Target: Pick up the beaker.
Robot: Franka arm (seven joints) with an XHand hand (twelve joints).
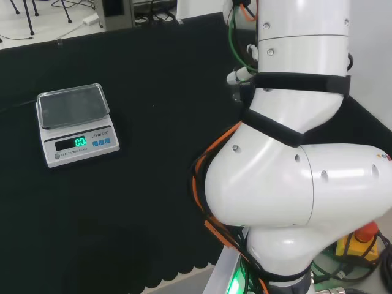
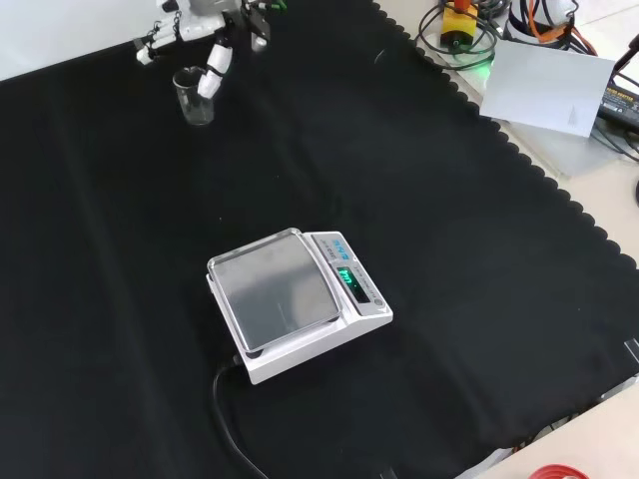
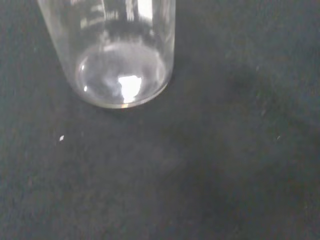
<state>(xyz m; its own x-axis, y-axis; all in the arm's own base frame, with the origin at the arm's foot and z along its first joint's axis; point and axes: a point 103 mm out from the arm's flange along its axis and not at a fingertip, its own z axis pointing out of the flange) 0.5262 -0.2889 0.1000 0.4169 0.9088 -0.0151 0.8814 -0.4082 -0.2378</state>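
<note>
A clear glass beaker [image 2: 193, 98] stands upright on the black cloth at the top left of the front view. It looks empty, and its round base [image 3: 122, 75] rests flat on the cloth in the wrist view. The black and white hand [image 2: 205, 30] comes in from the top edge just above and behind the beaker. Its fingers [image 2: 213, 72] are spread and fairly straight; one reaches down beside the beaker's rim, and none is curled round the glass. In the head view a white bit of the hand [image 1: 240, 75] peeks out left of the arm's links.
A white electronic scale [image 2: 298, 299] with a steel pan and a lit green display sits mid-cloth, its black cord running toward the front edge. In the head view the scale [image 1: 75, 124] is at the left. Cables, a box and a yellow button unit lie beyond the cloth's scalloped edge [image 2: 469, 90].
</note>
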